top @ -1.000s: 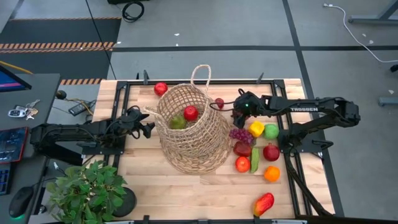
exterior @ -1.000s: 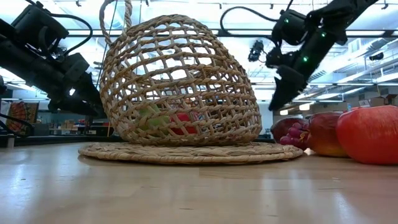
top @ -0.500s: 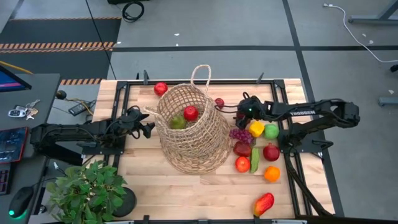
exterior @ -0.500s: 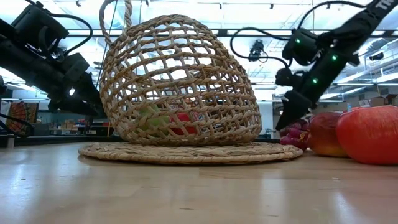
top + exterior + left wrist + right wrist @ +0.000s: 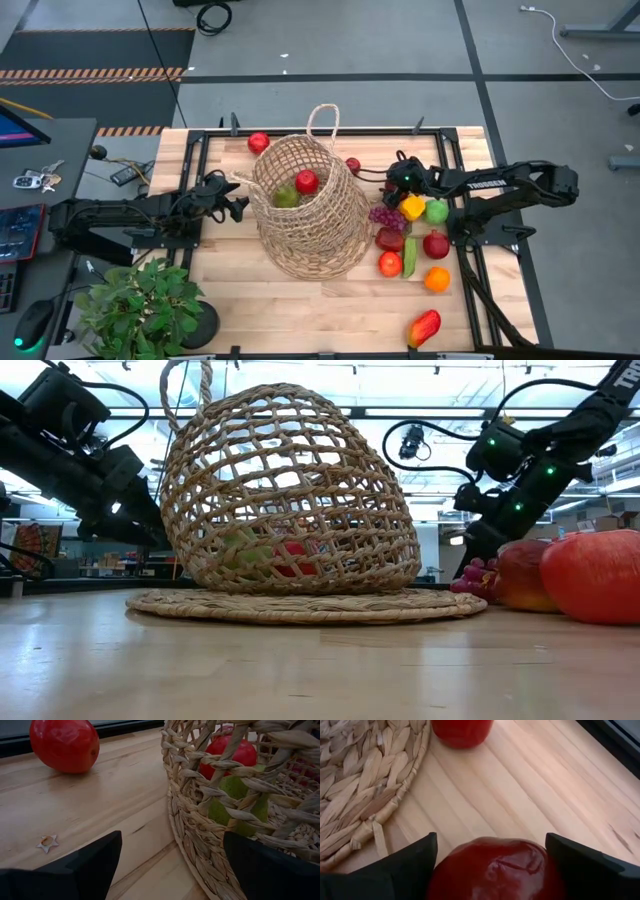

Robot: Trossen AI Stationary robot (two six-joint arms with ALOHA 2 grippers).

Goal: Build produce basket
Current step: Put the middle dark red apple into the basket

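Our wicker basket [image 5: 305,210] sits mid-table already holding a red apple [image 5: 307,181] and a green piece [image 5: 286,197], and our right gripper [image 5: 487,865], spread wide around a dark red fruit [image 5: 495,870] beside it, seems mid-pick, needing next to close and lift, while our left gripper [image 5: 170,865] waits open at the basket's side.

The right hand [image 5: 385,186] hides the red fruit [image 5: 495,869] between its fingers in the high view.
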